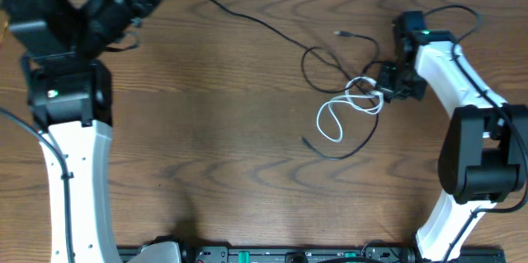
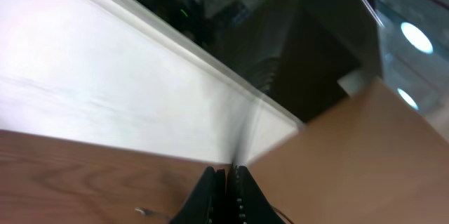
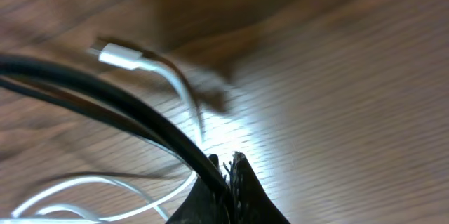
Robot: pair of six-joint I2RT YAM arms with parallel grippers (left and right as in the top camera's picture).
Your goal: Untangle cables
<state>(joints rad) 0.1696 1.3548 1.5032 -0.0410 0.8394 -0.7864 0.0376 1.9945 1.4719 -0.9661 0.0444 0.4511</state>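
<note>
Overhead, right gripper (image 1: 384,88) is clamped, apparently on the black cord (image 3: 140,119), at the cables' (image 1: 360,98) 3 o'clock edge. Loops trail toward 8 o'clock; left gripper (image 2: 226,189), closed on the black cord, sits far off.

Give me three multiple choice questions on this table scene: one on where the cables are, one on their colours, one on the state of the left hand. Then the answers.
1. Where do the cables lie?
A) under the left arm
B) on the right half of the table, at the right hand
C) hanging off the edge

2. What colours are they?
A) a black cable and a white cable
B) both red
C) one blue, one yellow

3. How is the left hand?
A) wide open
B) shut on the white cable
C) shut on the black cable

Answers:
1 B: the overhead view shows the bundle right beside the right hand.
2 A: the right wrist view shows both cords, the white one with its plug.
3 C: in the left wrist view the fingers meet on the black cable.
</note>
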